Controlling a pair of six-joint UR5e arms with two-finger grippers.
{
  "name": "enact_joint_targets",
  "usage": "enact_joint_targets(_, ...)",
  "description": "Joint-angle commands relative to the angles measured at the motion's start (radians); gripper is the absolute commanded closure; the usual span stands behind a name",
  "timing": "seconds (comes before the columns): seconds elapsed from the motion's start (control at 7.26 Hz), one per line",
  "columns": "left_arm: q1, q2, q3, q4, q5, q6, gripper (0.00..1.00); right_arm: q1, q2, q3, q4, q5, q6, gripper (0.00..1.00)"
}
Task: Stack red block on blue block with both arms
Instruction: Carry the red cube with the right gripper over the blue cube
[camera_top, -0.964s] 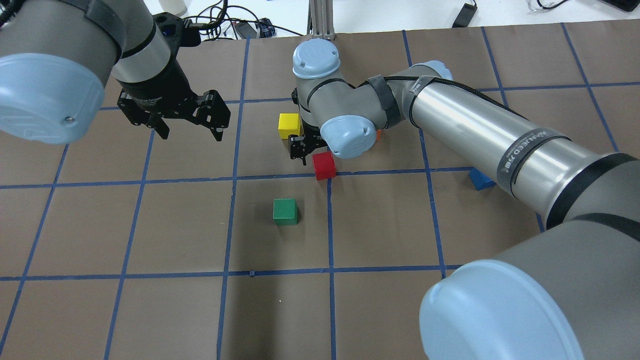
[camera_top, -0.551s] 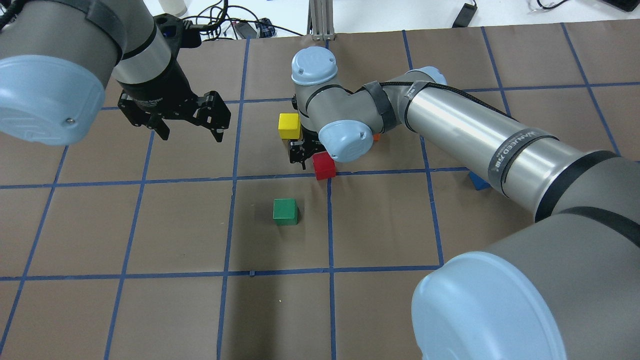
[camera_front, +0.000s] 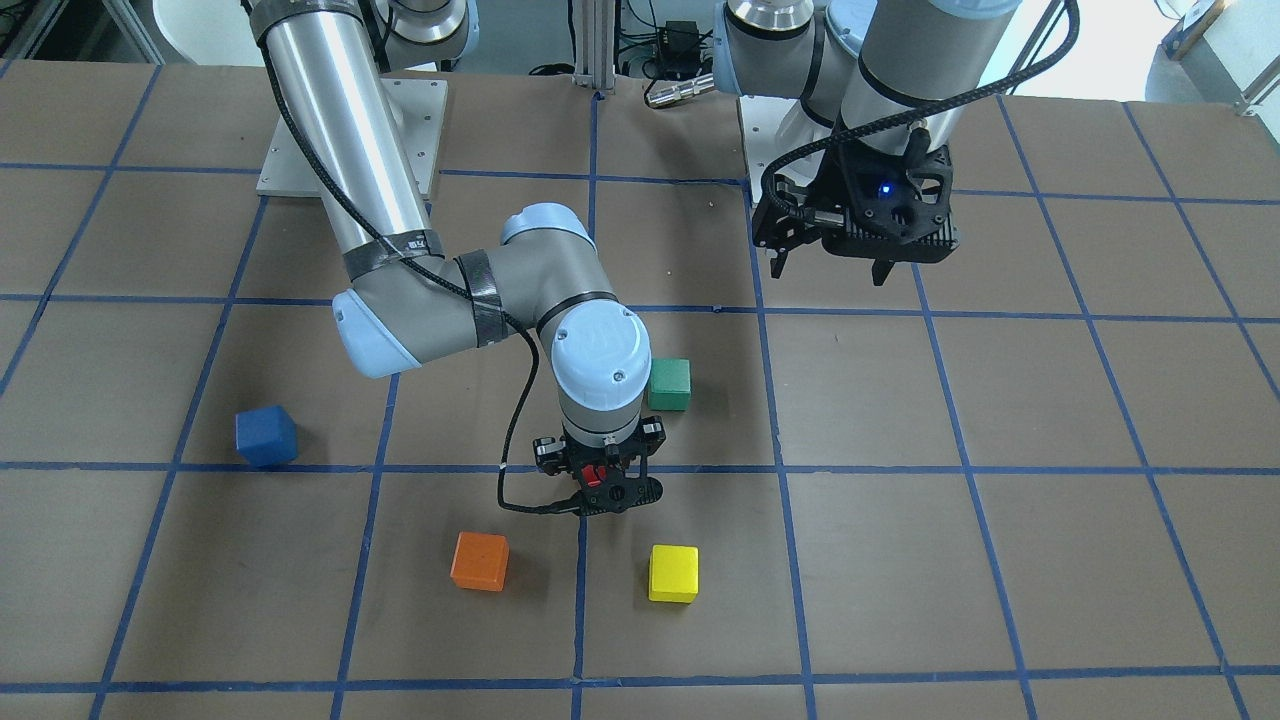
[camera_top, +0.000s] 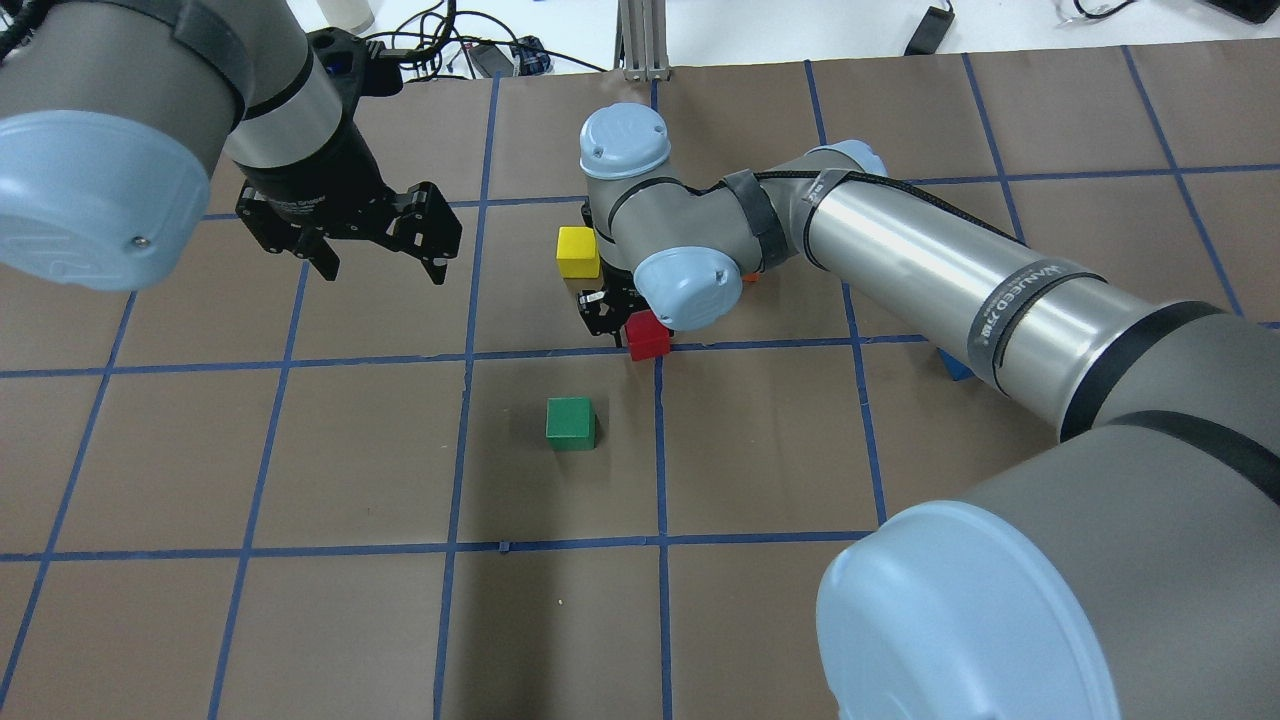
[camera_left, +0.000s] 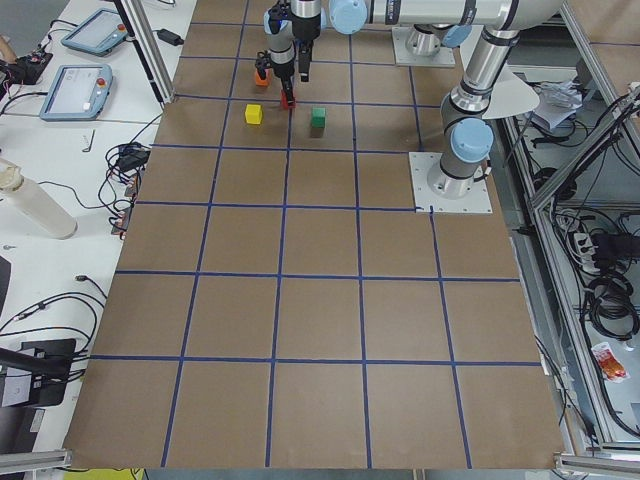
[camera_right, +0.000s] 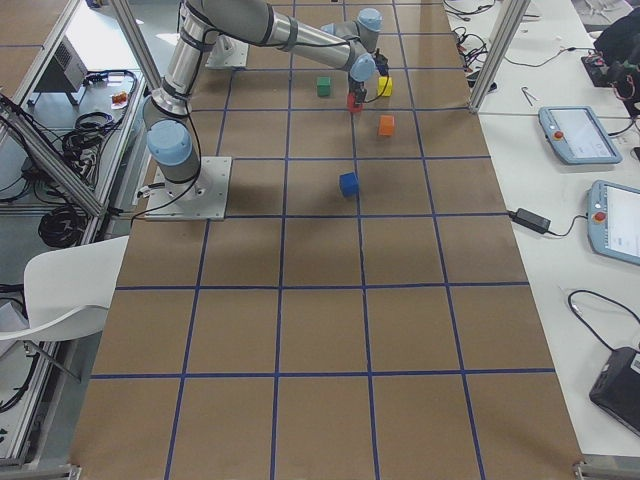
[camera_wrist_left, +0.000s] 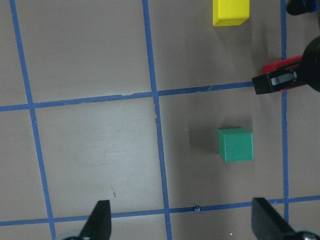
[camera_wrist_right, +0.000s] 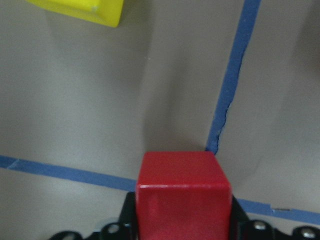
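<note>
The red block (camera_top: 648, 337) sits on the table at a blue tape crossing. My right gripper (camera_top: 622, 318) points straight down over it, jaws still open but closing around it. In the right wrist view the red block (camera_wrist_right: 184, 192) fills the space between the jaws. A sliver of it shows under the gripper in the front view (camera_front: 597, 472). The blue block (camera_front: 266, 436) stands alone well off to the robot's right, partly hidden by the right arm in the overhead view (camera_top: 958, 366). My left gripper (camera_top: 383, 268) hangs open and empty above the table, far left of the blocks.
A green block (camera_top: 571, 422) lies just in front of the red one. A yellow block (camera_top: 578, 251) stands close behind the right gripper. An orange block (camera_front: 480, 560) lies beyond the right wrist. Blue tape lines grid the brown table (camera_top: 300, 620).
The right arm has come down and shifted a little left, so the wrist covers more of the red block. The red block and the left arm have not moved.
</note>
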Motion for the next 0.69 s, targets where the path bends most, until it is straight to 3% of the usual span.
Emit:
enact_joint_targets(0.0, 0.000, -0.001, 0.000, 0.000, 0.000, 0.000, 0.00, 0.000, -0.014, -0.003, 0.012, -0.001, -0.001, 1.00)
enact_joint_targets(0.28, 0.000, -0.001, 0.000, 0.000, 0.000, 0.000, 0.00, -0.020, -0.109, -0.008, 0.127, -0.013, 0.002, 1.00)
enact_joint_targets(0.55, 0.000, -0.003, 0.000, 0.000, 0.000, 0.000, 0.00, -0.110, -0.190, 0.006, 0.229, -0.019, -0.007, 1.00)
